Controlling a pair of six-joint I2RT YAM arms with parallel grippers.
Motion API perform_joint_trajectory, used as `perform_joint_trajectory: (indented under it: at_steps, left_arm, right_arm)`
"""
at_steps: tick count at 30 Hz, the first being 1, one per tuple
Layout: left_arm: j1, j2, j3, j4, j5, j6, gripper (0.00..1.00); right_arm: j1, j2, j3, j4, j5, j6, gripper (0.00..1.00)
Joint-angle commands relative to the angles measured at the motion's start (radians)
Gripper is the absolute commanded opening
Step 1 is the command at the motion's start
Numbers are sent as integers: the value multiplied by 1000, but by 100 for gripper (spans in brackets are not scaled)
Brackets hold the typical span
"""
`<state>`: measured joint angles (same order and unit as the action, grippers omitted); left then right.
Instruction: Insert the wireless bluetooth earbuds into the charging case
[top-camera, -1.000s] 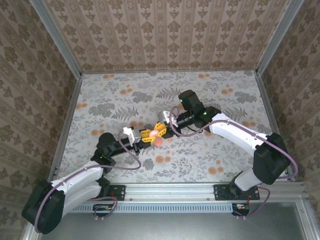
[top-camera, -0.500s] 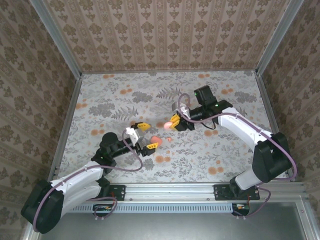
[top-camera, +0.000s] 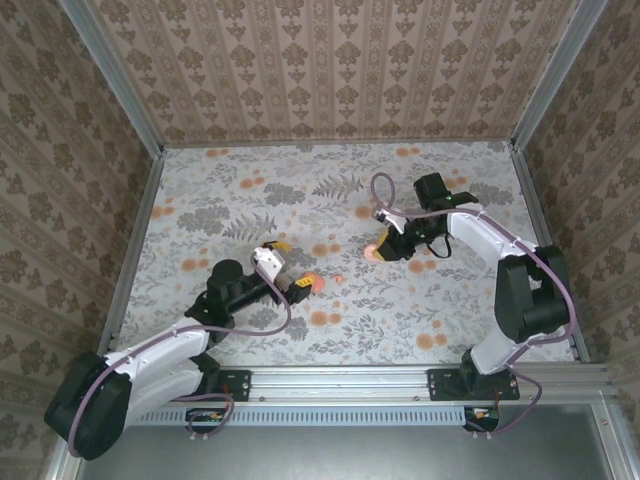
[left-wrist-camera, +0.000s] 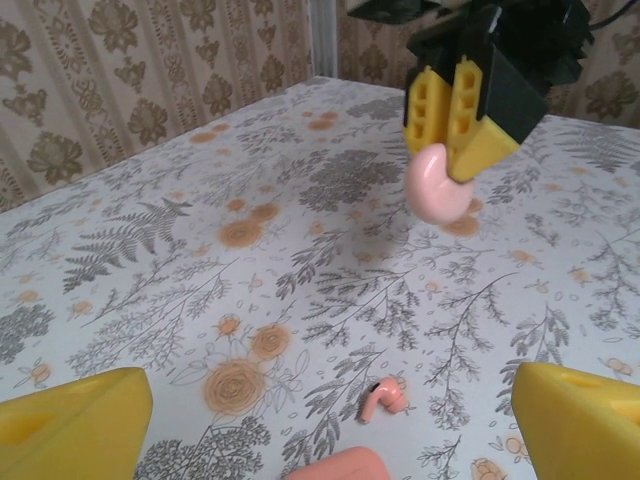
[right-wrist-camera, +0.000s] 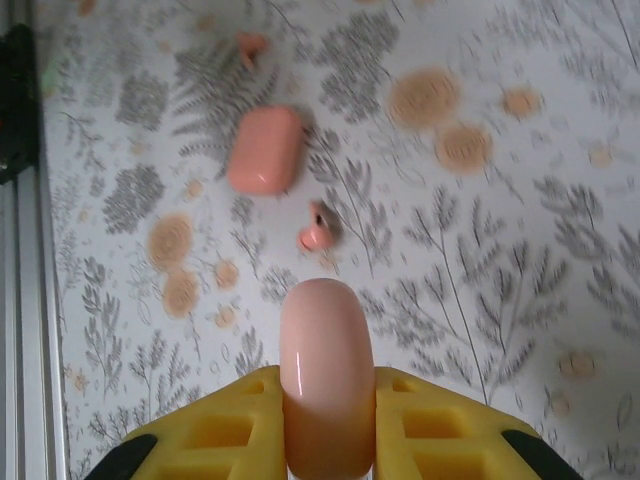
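Observation:
The coral charging case (right-wrist-camera: 265, 150) lies flat on the flowered cloth, and its top edge shows as the charging case (left-wrist-camera: 335, 465) just in front of my left gripper (left-wrist-camera: 330, 410). That gripper (top-camera: 288, 266) is open, with nothing between its yellow fingers (left-wrist-camera: 75, 420). One pink earbud (left-wrist-camera: 385, 398) lies just beyond the case, seen too as the earbud (right-wrist-camera: 318, 228) and the earbud (top-camera: 338, 277). A second earbud (right-wrist-camera: 248, 45) lies past the case. My right gripper (right-wrist-camera: 328, 385) is shut on a paler pink round disc (right-wrist-camera: 326, 350), held above the cloth to the right, the disc (left-wrist-camera: 440, 185).
Printed orange flower blotches (top-camera: 325, 318) dot the cloth. Patterned walls and metal rails (top-camera: 135, 230) enclose the table on three sides. Open cloth lies between the two grippers and toward the back wall.
My left gripper opened, let go and sank a little. My right gripper carried the pale pink disc down and to the right, away from the middle where both had met.

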<state>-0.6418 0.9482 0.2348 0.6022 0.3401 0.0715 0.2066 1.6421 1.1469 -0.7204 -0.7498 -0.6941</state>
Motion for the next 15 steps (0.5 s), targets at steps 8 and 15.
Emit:
perform_joint_trajectory:
  at_steps: [8,15]
  left_arm:
    - [-7,32,51,-45,-9,-3,93]
    - [-8,27,58,-53,16,7,93]
  right_arm:
    - [-57,158,83,-184,156,1,21]
    - [-99,243,162,-240,170,-9,21]
